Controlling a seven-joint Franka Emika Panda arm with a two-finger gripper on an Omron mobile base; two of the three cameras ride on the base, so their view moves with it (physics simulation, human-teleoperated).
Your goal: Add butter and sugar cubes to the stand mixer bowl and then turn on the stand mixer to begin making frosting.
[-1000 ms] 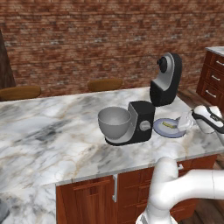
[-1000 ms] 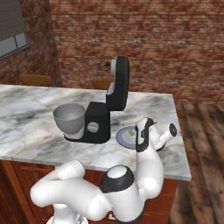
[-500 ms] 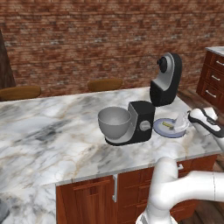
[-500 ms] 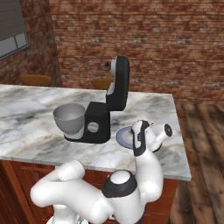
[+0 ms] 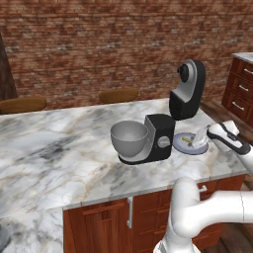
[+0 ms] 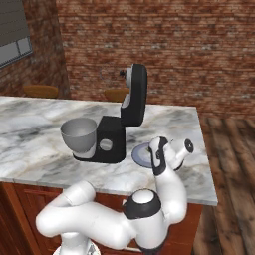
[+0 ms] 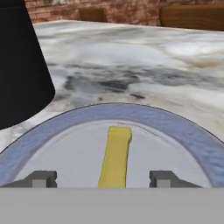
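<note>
Butter (image 7: 115,155) lies mid-plate (image 7: 183,133); soft, light, likely slippery; grip its long sides lightly; gripper (image 7: 101,179) straddles it, released, nothing held.

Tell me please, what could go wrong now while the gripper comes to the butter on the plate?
1. The gripper straddles the thin butter low on the plate; its fingertips may scrape the plate.
2. The grip could squash or drop the butter.
3. The stand mixer stands close, so lifting toward the stand mixer bowl might bump it.

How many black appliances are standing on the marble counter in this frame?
1. The stand mixer sits mid-counter with its bowl to its left; the taller curved black-and-grey part is its raised head.
</note>
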